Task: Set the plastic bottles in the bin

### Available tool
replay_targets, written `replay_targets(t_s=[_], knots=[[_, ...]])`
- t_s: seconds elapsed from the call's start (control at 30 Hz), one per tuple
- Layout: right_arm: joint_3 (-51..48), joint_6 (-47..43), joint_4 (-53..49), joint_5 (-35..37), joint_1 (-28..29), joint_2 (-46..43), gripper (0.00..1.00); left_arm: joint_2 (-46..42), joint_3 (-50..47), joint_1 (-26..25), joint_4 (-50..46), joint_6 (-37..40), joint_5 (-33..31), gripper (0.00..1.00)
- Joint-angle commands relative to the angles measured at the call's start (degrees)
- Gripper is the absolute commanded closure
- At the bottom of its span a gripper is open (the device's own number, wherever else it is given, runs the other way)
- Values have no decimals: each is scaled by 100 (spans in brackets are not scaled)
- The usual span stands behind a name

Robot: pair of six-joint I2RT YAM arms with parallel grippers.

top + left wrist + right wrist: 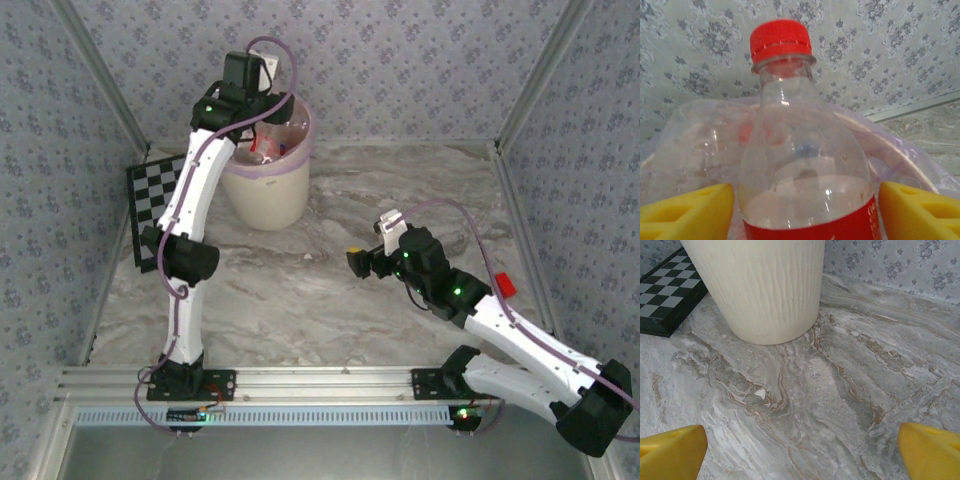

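Observation:
A clear plastic bottle [805, 150] with a red cap and a red label stands upright between the yellow fingers [685, 210] of my left gripper [805, 210]. A narrow gap shows on each side of it, so the jaws are open. The bottle hangs over the mouth of the bin [900, 150], where other bottles [705, 145] lie blurred under the pink bag. From above, my left gripper [262, 135] is over the cream-white bin [270, 190]. My right gripper [358, 262] hovers low over the marble table, open, with nothing between its fingers [670, 452]; the bin [765, 285] stands ahead of it.
A black-and-white checkerboard [155, 205] lies flat near the left wall beside the bin, also seen at the right wrist's far left [665, 295]. A small red object [505, 284] sits near the table's right edge. Patterned walls close in the table on three sides.

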Motion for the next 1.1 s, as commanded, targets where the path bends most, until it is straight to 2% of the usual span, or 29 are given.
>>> replay_targets(t_s=[0.0, 0.13, 0.3, 0.37, 0.43, 0.57, 0.67, 0.73, 0.87, 0.93, 1.07], knots=[[155, -172, 43, 209, -4, 38, 0, -553, 21, -61, -142, 94, 96, 19], [388, -257, 3, 436, -59, 139, 0, -893, 19, -87, -129, 228, 27, 0], [832, -208, -183, 811, -383, 331, 0, -1630, -99, -152, -310, 517, -361, 0], [1088, -141, -411, 884, -630, 439, 0, -2264, -604, -270, -278, 615, -711, 0], [1382, -105, -822, 1042, -920, 609, 0, -3188, -1885, -378, 68, 612, -1029, 0], [1578, -276, -1313, 1768, -1700, 940, 0, -5639, -5738, -422, 1482, 38, -1832, 0], [1196, -364, -875, 1785, -2416, 1077, 0, -7240, -8075, -412, 2250, -562, -2451, 0], [835, -334, -414, 1579, -2809, 1161, 0, -7924, -9291, -404, 2624, -763, -2816, 0], [74, -248, 671, 1352, -3295, 1442, 0, -8653, -11094, -272, 3403, -688, -3774, 0], [-190, -272, 1099, 1375, -3459, 1669, 0, -8752, -11789, 89, 3996, -706, -3601, 0], [-660, -386, 2050, 1308, -3734, 2121, 0, -8538, -12824, 909, 5326, -812, -2700, 0]])
